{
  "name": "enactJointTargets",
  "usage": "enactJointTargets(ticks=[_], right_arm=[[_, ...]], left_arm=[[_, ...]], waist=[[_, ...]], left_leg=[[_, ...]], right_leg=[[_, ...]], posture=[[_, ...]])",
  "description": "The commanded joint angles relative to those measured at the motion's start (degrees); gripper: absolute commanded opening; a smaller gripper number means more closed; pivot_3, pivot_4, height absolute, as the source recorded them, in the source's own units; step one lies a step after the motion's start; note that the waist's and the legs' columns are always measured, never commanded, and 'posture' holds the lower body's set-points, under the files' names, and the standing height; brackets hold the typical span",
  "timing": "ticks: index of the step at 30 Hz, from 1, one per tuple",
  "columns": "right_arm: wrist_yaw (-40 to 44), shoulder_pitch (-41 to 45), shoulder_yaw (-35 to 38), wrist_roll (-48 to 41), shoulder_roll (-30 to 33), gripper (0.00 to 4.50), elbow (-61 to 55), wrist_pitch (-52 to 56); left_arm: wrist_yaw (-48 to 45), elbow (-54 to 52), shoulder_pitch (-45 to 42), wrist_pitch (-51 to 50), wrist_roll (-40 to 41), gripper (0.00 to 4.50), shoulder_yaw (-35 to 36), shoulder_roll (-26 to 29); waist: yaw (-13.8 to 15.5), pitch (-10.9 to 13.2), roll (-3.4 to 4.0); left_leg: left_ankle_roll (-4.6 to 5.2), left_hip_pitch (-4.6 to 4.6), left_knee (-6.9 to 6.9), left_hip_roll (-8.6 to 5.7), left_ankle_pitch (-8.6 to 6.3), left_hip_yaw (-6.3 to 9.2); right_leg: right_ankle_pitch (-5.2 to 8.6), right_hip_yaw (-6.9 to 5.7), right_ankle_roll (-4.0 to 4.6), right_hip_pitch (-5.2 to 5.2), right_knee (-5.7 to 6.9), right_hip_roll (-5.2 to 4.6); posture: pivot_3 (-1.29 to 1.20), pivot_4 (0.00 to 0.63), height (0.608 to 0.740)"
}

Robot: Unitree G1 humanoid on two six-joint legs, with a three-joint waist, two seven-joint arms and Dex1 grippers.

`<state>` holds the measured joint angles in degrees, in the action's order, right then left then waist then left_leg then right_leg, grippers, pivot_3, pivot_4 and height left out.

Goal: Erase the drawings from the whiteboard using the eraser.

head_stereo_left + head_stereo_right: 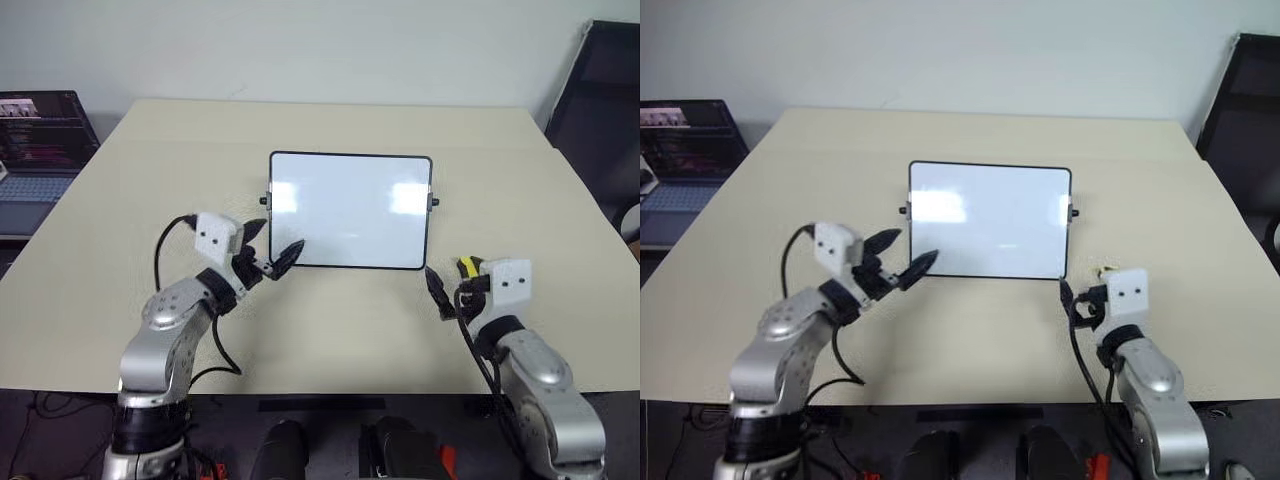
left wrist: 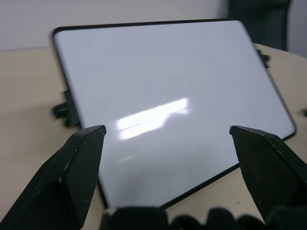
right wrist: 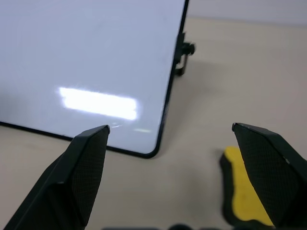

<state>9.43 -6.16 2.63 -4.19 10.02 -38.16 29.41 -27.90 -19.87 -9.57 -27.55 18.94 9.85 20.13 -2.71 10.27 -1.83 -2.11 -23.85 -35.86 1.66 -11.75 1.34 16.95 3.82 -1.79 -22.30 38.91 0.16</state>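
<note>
The whiteboard (image 1: 350, 210) stands in the middle of the beige table, its face plain white with two patches of glare. The drawings are out of view. My left gripper (image 1: 280, 240) hovers open at the board's lower left corner, pointing across it, with nothing between its fingers. The yellow eraser (image 3: 242, 191) lies on the table just off the board's lower right corner. My right gripper (image 1: 450, 280) stands open right behind the eraser, holding nothing, and one of its fingertips (image 3: 268, 158) partly covers the block in the right wrist view.
An open laptop (image 1: 35, 150) sits on a lower surface beyond the table's left edge. A black chair (image 1: 600, 100) stands at the back right. The table's front edge (image 1: 330, 392) runs just behind both arms.
</note>
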Motion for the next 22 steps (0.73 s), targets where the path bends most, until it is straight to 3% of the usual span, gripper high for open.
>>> enactJointTargets(ticks=[1, 11, 22], right_arm=[[-0.84, -4.36, 1.56, 0.75, -1.36, 4.48, 1.65, -12.68], [3.89, -5.30, 6.49, -5.37, 0.04, 4.48, 11.09, -23.01], [5.78, -8.56, 6.73, -7.30, 2.23, 4.48, 8.19, -19.60]], left_arm=[[6.30, -6.19, 5.92, 1.17, -1.46, 4.50, 3.22, -2.05], [13.67, -13.80, 7.44, -3.16, -3.53, 4.50, 1.65, -1.69], [16.20, -17.91, 14.13, -5.55, -4.80, 4.50, 2.28, -1.63]], waist=[[0.11, -0.03, -0.04], [0.90, -0.05, -0.08], [0.92, -0.05, -0.05]], left_leg=[[0.00, 0.03, 0.00, 0.01, 0.00, -0.01], [0.01, 0.06, -0.11, -0.01, 0.01, -0.06], [-0.03, 0.07, 0.03, 0.03, -0.02, 0.00]], right_leg=[[0.00, 0.00, 0.00, 0.01, 0.00, 0.00], [-0.01, 0.06, 0.01, 0.06, 0.02, 0.00], [0.12, -0.02, 0.19, 0.03, 0.02, 0.00]], posture=[[0.00, 0.150, 0.740], [0.00, 0.150, 0.740], [0.00, 0.150, 0.740]])
